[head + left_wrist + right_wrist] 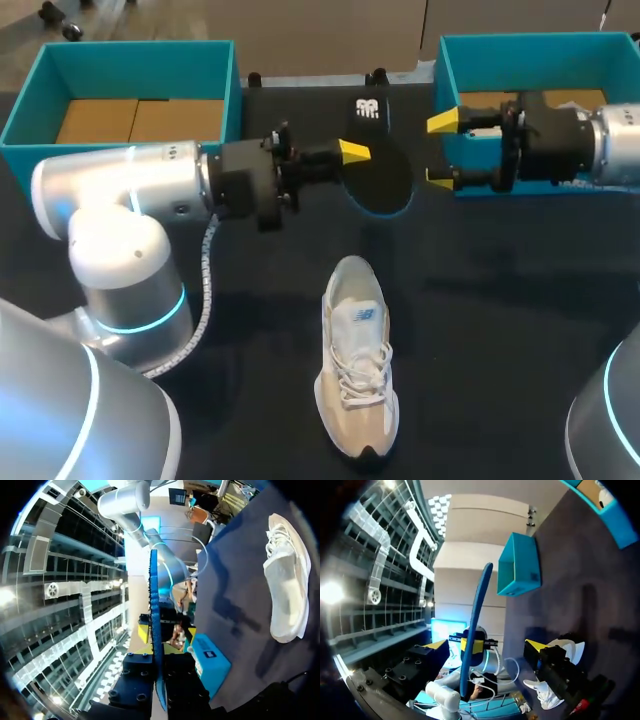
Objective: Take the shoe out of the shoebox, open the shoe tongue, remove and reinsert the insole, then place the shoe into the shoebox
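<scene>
The left claw [352,155] was closed on the insole [385,175], pinching its left edge between its two fingers – one yellow tip showed on top, the other was hidden beneath. The insole lay flat and dark side up, held off the desk [500,300], between the two teal shoeboxes at the far side. In the left wrist view the insole [153,610] ran edge-on as a thin blue line straight out from between the fingers of the left claw [159,680].

The right claw [440,150] stood open just beside the insole's right edge, yellow tips spread wide and not touching it. It hung in front of the right shoebox [520,45]. From the right wrist view the insole [476,610] appeared edge-on ahead of the right claw [485,647], in line with the gap between its fingers [437,645].

The shoe [357,380] – pale, with white laces – rested upright on its sole on the desk, well apart from both claws and nearer the robot, its toe towards the robot and its heel towards the insole. It also showed in the left wrist view [287,575], off to one side of the left claw. The left shoebox [130,55] stood beyond the left arm, brown inside.
</scene>
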Robot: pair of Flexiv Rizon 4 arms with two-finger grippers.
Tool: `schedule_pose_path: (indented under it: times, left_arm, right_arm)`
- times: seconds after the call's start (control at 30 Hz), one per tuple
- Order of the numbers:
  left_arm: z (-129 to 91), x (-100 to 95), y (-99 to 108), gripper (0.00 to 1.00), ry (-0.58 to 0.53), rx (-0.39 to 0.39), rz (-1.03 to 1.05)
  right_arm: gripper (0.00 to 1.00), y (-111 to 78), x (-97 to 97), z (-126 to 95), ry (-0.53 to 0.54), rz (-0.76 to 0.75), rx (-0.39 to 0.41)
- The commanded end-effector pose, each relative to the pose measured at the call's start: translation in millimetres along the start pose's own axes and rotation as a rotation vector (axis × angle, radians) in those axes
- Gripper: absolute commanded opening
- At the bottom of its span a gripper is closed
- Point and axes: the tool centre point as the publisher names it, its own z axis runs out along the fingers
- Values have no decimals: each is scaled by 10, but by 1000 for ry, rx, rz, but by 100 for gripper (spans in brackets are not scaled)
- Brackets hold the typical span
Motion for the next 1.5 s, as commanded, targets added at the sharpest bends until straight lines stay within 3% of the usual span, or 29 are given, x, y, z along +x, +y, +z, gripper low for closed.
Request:
schedule_pose_path:
  times: [0.03, 0.2, 0.27, 0.33, 0.4, 0.43, 0.5, 0.97, 1.37, 1.5]
  left_arm:
    - [-64, -9, -34, 0, 2, -1, 1]
    - [-64, -9, -34, 0, 2, -1, 1]
    - [-69, -41, 9, 0, 33, 10, -119]
    - [-113, -104, 72, 0, 35, -3, -345]
    - [-175, -184, 125, 0, -15, 35, -718]
    - [-199, -213, 153, 0, -13, 11, -890]
    - [-234, -285, 122, 0, 50, -49, -809]
    - [-234, -285, 122, 0, 50, -49, -809]
    - [-265, -340, -114, 0, 163, 133, -1819]
    - [-259, -389, -96, 0, 142, 93, -2101]
  right_arm:
    - [100, -65, 23, -23, -5, 1, -18]
    - [100, -65, 23, -23, -5, 1, -18]
    - [100, -65, 23, -23, -5, 1, -18]
    - [100, -65, 23, -23, -5, 1, -18]
    - [100, -65, 23, -23, -5, 1, -18]
    - [100, -65, 23, -23, -5, 1, -18]
    - [100, -65, 23, -23, -5, 1, -18]
    - [100, -65, 23, -23, -5, 1, -18]
    - [100, -65, 23, -23, -5, 1, -18]
    - [100, -65, 23, -23, -5, 1, -18]
